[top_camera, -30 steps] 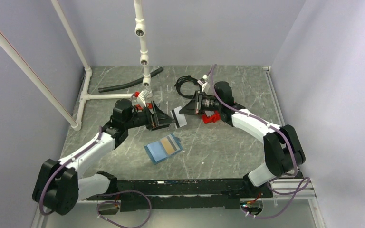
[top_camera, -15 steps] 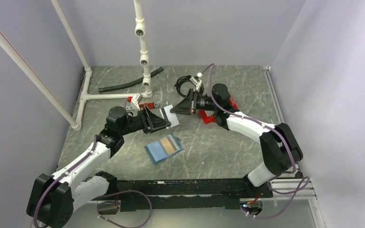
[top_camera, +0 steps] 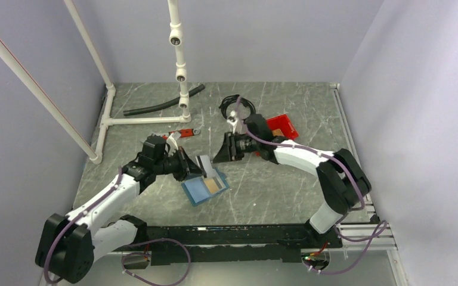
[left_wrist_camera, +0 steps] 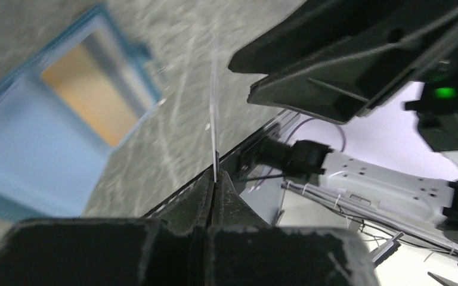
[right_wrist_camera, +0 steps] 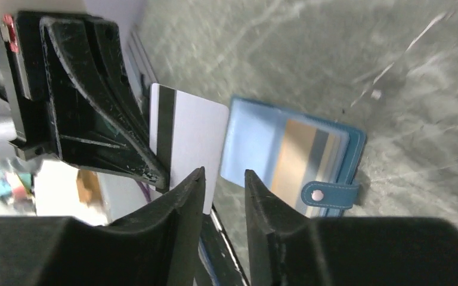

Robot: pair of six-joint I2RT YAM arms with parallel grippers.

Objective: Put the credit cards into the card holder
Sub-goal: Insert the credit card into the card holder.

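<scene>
1 of 2 done: tan-orange card (right_wrist_camera: 295, 156) already in card holder (top_camera: 195, 190). Left gripper (left_wrist_camera: 214, 179) clamped on white card (right_wrist_camera: 194, 134), holder just below its tips. Right gripper (right_wrist_camera: 223, 179) slightly parted, empty, just beside white card. Remaining: slot in card 2.

White card (right_wrist_camera: 195, 128) with black stripe; blue card holder (right_wrist_camera: 251, 149), tan-orange card (right_wrist_camera: 298, 149) inside; grey-green, white-veined table (right_wrist_camera: 334, 59); red bin (top_camera: 281, 125).

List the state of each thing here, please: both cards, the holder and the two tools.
white card: gripped by one edge in the left tool, not yet in the holder
tan card: lying inside the holder
card holder: open, flat on the table, strap unfastened
left tool: shut on the white card
right tool: open, holding nothing
</scene>
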